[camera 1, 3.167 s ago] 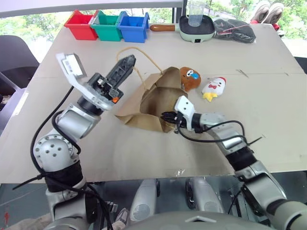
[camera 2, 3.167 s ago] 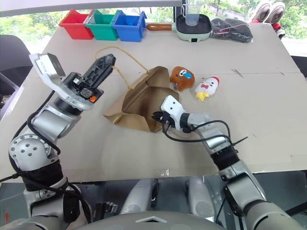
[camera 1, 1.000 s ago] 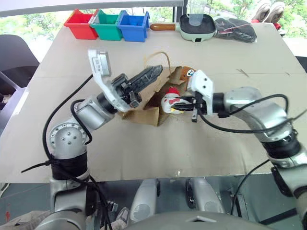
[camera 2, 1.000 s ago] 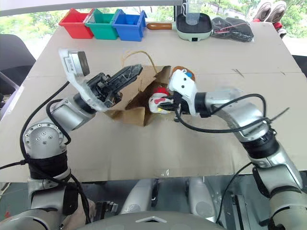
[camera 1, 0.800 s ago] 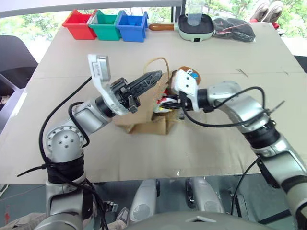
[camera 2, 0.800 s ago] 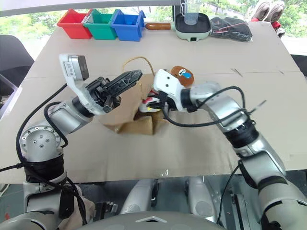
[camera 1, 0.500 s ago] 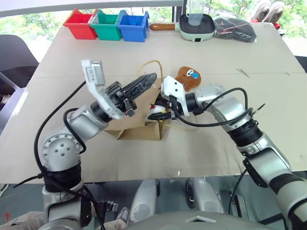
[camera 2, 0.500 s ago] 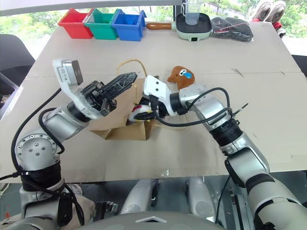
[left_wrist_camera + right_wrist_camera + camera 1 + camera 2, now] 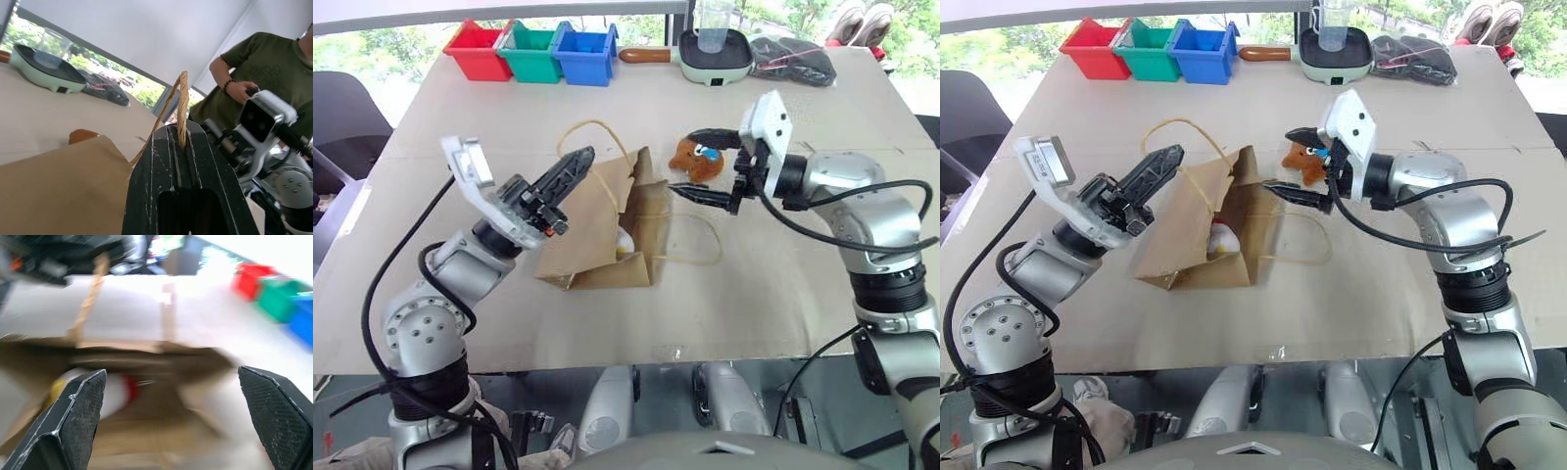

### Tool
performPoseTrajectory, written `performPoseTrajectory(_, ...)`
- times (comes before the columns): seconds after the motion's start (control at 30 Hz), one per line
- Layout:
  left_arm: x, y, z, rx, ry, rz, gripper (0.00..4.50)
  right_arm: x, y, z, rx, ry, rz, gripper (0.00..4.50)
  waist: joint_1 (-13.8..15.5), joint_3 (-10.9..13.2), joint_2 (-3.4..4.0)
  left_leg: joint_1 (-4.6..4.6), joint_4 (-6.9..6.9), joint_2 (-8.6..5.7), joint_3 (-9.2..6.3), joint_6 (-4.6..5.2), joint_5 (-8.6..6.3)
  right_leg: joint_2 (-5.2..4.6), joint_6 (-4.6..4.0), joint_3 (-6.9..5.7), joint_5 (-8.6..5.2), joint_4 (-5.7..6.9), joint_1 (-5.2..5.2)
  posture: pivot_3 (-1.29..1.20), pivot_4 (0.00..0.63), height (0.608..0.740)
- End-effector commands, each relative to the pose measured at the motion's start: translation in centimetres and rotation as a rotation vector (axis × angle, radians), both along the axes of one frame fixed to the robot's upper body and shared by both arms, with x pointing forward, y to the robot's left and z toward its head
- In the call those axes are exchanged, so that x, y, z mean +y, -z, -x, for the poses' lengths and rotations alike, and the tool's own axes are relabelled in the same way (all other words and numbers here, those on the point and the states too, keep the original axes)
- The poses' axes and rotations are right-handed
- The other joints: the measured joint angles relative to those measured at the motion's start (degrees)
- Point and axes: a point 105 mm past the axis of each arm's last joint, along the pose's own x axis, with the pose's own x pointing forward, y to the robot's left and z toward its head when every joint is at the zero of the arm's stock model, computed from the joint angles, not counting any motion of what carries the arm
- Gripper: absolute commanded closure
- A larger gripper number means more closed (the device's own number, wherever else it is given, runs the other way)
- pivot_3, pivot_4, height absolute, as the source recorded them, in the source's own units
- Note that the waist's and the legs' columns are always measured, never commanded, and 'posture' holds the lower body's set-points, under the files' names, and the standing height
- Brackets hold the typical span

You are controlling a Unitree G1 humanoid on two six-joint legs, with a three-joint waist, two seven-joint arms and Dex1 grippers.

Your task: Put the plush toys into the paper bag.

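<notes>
- Paper bag point(image 9: 607, 230) lies on its side near the middle of the counter point(image 9: 783, 294), brown, its open mouth turned toward my right arm.
- White chicken toy point(image 9: 1221, 239) sits inside the bag's mouth; its white body shows in the head views, and its red comb and yellow base show blurred in my right wrist view.
- Brown toy point(image 9: 697, 159) with the blue-white face mark rests on the counter just beyond the bag's far corner, outside the bag, partly hidden behind my right pincer.
- My left pincer point(image 9: 579, 161) is clenched on one of the bag's cord handles point(image 9: 179, 105); the tan cord loops up out of the closed black fingertips and holds that side of the bag lifted.
- The bag's other cord handle point(image 9: 697, 243) lies slack on the counter in a loop beside the mouth.
- My right pincer point(image 9: 703, 164) is released, its two black fingers spread wide, holding nothing, hovering above the counter just beside the bag's mouth and in front of the brown toy.
- At the far edge of the counter stand three small bins, red point(image 9: 477, 49), green point(image 9: 530, 51) and blue point(image 9: 584, 52), then a pale green pan point(image 9: 713, 56) and a dark bundle point(image 9: 793, 57).
- A person in a green shirt point(image 9: 274, 63) shows in my left wrist view, beyond my right arm.
</notes>
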Motion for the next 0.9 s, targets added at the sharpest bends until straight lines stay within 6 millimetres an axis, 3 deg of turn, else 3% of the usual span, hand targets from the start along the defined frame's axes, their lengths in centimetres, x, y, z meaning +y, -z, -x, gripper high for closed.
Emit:
performPoseTrajectory(0.03,1.0,-2.0,0.4,-0.079,-0.04,0.025,4.5,-1.9,-0.1,-4.8,-0.034,0.245,0.057,0.32,-0.1,0.0,0.01,-0.01,0.0,0.0,0.02,0.0,0.0,0.0,0.0,0.0,0.0,0.0,-0.01,0.0,0.15,0.74)
performPoseTrajectory(0.17,1.3,-2.4,0.5,-0.086,-0.057,0.022,4.5,-1.0,2.9,-9.5,0.075,0.375,0.109,0.32,-0.3,0.0,0.0,0.03,0.01,-0.02,0.23,-0.03,0.02,0.03,-0.02,0.05,0.01,0.03,-0.03,0.0,0.15,0.74)
performPoseTrajectory(0.3,1.2,-2.8,1.0,-0.1,-0.072,0.024,4.5,0.3,5.8,-11.5,0.13,0.415,0.175,0.32,-0.5,0.0,0.0,-0.01,-0.09,0.01,0.24,-0.08,0.05,0.06,-0.03,0.04,0.01,-0.05,-0.07,0.0,0.15,0.74)
performPoseTrajectory(0.37,1.1,-2.9,1.2,-0.106,-0.08,0.02,4.5,0.3,6.9,-11.8,0.131,0.427,0.216,0.82,0.0,0.0,0.0,-0.16,-0.1,0.0,0.22,-0.22,0.13,0.01,-0.02,0.0,0.01,-0.12,-0.15,0.0,0.15,0.74)
performPoseTrajectory(0.43,1.1,-3.0,1.4,-0.109,-0.087,0.018,4.5,0.6,7.3,-11.7,0.146,0.408,0.213,1.68,0.2,0.0,0.0,-0.22,-0.12,-0.02,0.21,-0.25,0.15,-0.06,-0.02,-0.02,0.02,-0.29,-0.14,0.0,0.15,0.74)
performPoseTrajectory(0.57,1.0,-3.0,1.6,-0.115,-0.093,0.022,4.5,-0.1,6.1,-11.9,0.075,0.396,0.208,3.49,-0.1,0.0,-0.01,-0.14,-0.12,-0.05,0.18,-0.14,0.08,-0.07,-0.01,0.04,0.02,-0.27,-0.1,0.0,0.15,0.74)
performPoseTrajectory(0.6,1.0,-3.0,1.5,-0.115,-0.094,0.026,4.5,-0.3,5.4,-11.9,0.041,0.381,0.192,4.11,-0.1,0.0,0.0,-0.14,-0.13,-0.05,0.18,-0.13,0.08,-0.07,-0.01,0.02,0.02,-0.26,-0.1,0.0,0.15,0.74)
performPoseTrajectory(0.63,0.9,-2.9,1.5,-0.113,-0.084,0.032,4.5,-0.5,4.0,-11.4,-0.016,0.331,0.147,4.37,-0.1,0.0,0.0,-0.12,-0.13,-0.04,0.18,-0.11,0.06,-0.03,-0.01,-0.02,0.02,-0.17,-0.1,0.0,0.15,0.74)
performPoseTrajectory(0.73,0.5,-2.7,1.2,-0.105,-0.055,0.042,4.5,-0.6,0.9,-9.1,-0.166,0.187,0.076,4.44,0.5,0.0,0.02,-0.16,-0.12,-0.04,0.13,-0.06,0.04,-0.03,-0.01,-0.09,0.02,-0.15,-0.09,0.0,0.15,0.74)
performPoseTrajectory(0.83,0.4,-2.8,0.9,-0.103,-0.033,0.047,4.5,-0.6,-0.5,-6.9,-0.21,0.125,0.046,4.44,0.1,0.0,0.02,-0.16,-0.1,-0.04,0.11,-0.05,0.03,-0.05,-0.01,-0.03,0.02,-0.17,-0.07,0.0,0.15,0.74)
performPoseTrajectory(0.9,0.0,-2.9,0.5,-0.1,0.002,0.053,4.5,-0.1,-1.5,-3.9,-0.279,0.031,0.069,4.44,0.0,0.0,0.03,-0.1,-0.1,0.0,0.06,-0.05,0.03,-0.03,-0.01,-0.02,0.02,-0.1,-0.08,0.0,0.15,0.74)
